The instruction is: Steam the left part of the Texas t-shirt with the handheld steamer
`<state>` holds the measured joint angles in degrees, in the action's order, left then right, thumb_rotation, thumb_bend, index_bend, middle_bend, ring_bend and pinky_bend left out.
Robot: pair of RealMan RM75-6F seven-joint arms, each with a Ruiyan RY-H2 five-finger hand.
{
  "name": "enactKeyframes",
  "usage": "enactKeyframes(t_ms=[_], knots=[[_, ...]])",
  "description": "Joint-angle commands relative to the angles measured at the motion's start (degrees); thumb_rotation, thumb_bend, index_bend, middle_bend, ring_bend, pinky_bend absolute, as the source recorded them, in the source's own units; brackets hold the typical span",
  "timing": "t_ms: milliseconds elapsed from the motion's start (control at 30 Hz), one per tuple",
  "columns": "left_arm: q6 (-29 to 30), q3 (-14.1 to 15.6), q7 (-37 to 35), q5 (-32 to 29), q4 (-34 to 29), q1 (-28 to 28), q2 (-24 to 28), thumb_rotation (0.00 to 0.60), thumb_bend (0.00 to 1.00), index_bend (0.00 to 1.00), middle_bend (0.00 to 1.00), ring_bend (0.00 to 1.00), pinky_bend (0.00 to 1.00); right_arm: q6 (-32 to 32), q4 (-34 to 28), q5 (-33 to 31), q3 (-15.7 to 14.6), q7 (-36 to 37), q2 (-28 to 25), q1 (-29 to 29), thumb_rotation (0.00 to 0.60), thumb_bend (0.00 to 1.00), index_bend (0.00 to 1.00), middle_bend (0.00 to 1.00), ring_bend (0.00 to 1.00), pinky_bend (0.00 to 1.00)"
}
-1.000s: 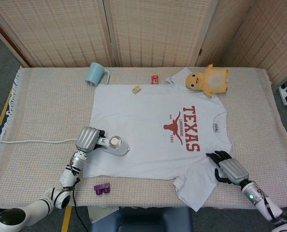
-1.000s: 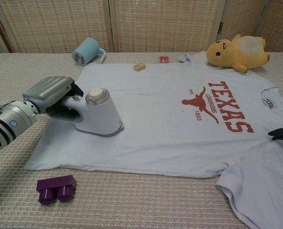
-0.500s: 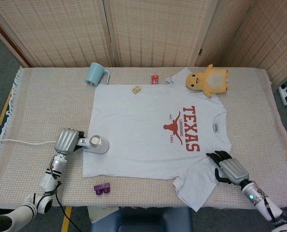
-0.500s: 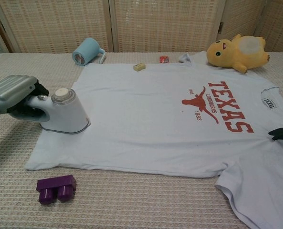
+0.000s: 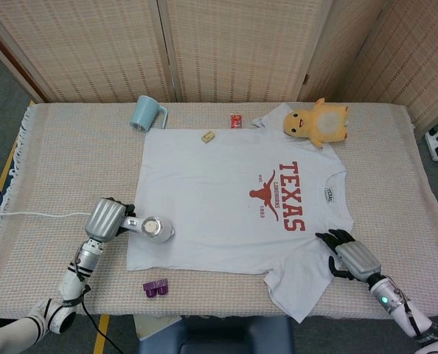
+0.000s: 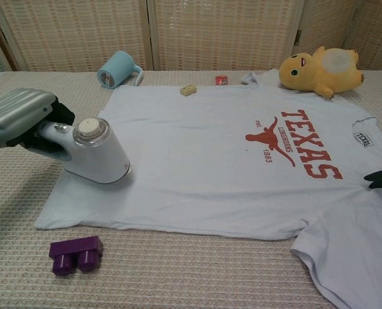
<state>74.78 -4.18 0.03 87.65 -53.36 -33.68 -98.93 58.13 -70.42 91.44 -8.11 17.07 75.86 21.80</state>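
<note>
A white t-shirt (image 5: 226, 199) (image 6: 229, 161) with a red TEXAS longhorn print lies flat on the table, its hem toward the left. My left hand (image 5: 105, 219) (image 6: 20, 119) grips the handle of the white handheld steamer (image 5: 154, 228) (image 6: 94, 154), whose head is lifted just above the shirt's lower left part near the hem. My right hand (image 5: 352, 257) rests by the shirt's near sleeve with its fingers curled and dark fingertips (image 6: 379, 178) touching the fabric; it holds nothing that I can see.
A purple block (image 5: 155, 288) (image 6: 75, 254) lies just off the shirt's near left corner. A light blue mug (image 5: 147, 113) (image 6: 117, 69), a small beige block (image 5: 208, 136), a small red item (image 5: 236, 120) and a yellow plush toy (image 5: 318, 122) (image 6: 319, 69) line the far side. The steamer's white cord (image 5: 35, 215) trails left.
The left hand first pulled the steamer left across the shirt toward the hem, then shifted it slightly back right and nearer. The right hand has stayed put.
</note>
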Motion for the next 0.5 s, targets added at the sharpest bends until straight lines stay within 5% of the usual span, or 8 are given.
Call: enactKeyframes(t_ms=[33, 267, 500], knots=[[-1.66, 0.90, 4.84, 2.46, -4.04, -2.46, -0.97, 0.600, 0.39, 0.95, 0.99, 0.83, 0.76, 0.05, 0.02, -0.08, 0.00, 0.02, -0.06, -0.09, 0.341, 0.80, 0.01, 0.12, 0.00, 0.03], [-6.43, 0.49, 10.07, 3.55, -4.70, -6.57, -5.36, 0.600, 0.39, 0.95, 0.99, 0.83, 0.76, 0.24, -0.18, -0.45, 0.06, -0.19, -0.29, -0.44, 0.341, 0.80, 0.01, 0.12, 0.00, 0.03], [-11.43, -3.20, 10.16, -0.08, 4.05, -10.14, -10.62, 0.600, 0.39, 0.95, 0.99, 0.83, 0.76, 0.52, -0.57, -0.59, 0.12, -0.64, -0.42, -0.74, 0.341, 0.80, 0.01, 0.12, 0.00, 0.03]])
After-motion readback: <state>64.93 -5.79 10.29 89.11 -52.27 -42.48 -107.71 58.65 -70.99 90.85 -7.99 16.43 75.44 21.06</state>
